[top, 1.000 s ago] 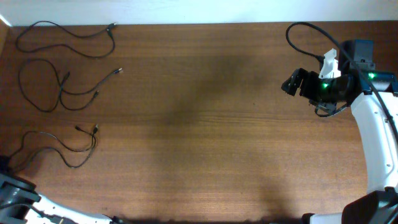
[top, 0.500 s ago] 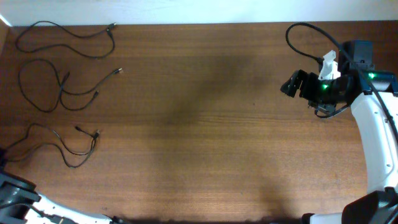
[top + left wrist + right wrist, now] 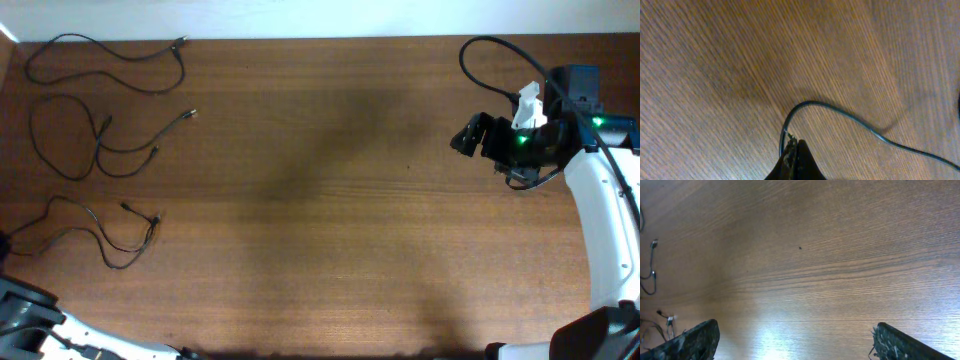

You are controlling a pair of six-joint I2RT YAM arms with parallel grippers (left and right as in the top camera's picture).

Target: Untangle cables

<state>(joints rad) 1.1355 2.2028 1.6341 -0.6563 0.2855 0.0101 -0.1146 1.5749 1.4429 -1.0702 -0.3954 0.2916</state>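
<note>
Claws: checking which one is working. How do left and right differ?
The left claw is shut, pinching a thin black flexible cable; the right claw is open and empty. The left sits close to the brown wooden table; the right hangs higher. Both are dark.

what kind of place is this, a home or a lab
Likely a robotics lab bench: a bare wooden table, the white right arm and left arm at its edges, and thin black cables laid out at the left.

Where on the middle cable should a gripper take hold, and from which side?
Probably just behind the silvery tip of the middle cable, from above on the table-centre side: that end lies straight, clear of its own loops.
</note>
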